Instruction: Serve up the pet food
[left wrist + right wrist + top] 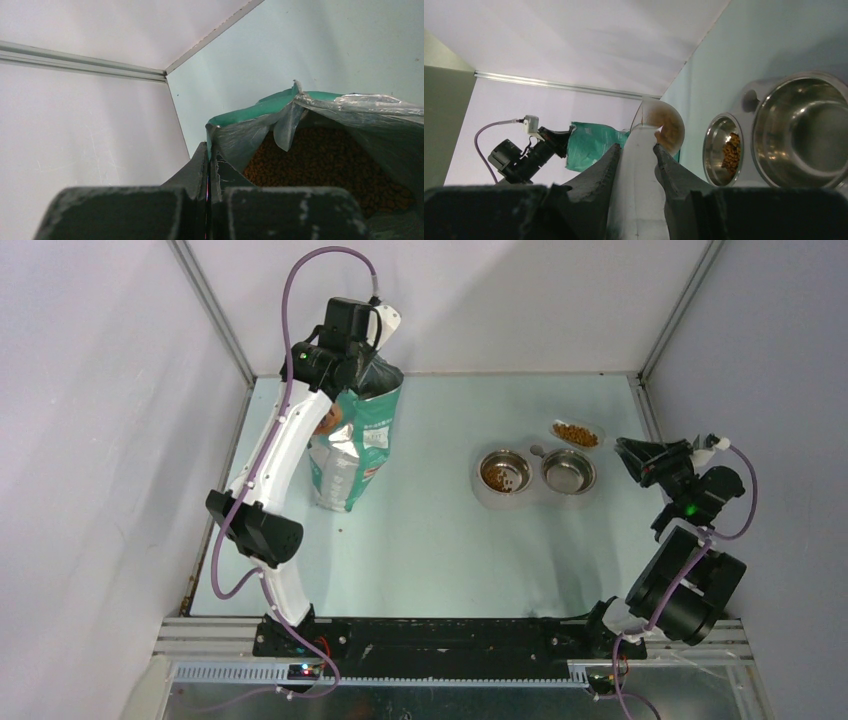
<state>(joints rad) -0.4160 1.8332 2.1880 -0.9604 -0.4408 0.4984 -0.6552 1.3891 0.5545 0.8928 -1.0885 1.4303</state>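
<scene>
Currently mid-serve: right gripper (636,152) clamps the scoop (664,125) handle, kibble (576,434) in it, just behind the bare bowl (568,472); the other bowl (503,473) holds some already. Left gripper (207,165) pinched tight on bag (350,450) rim. Next probably needs tipping scoop over bare bowl.

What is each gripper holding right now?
Left gripper: closed on the top edge of the teal pet food bag.
Right gripper: closed on the handle of the clear scoop, kibble in it.

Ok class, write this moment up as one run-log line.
left gripper: shut on bag rim | right gripper: holds scoop loaded with pet food | left bowl: some pet food | right bowl: empty
</scene>
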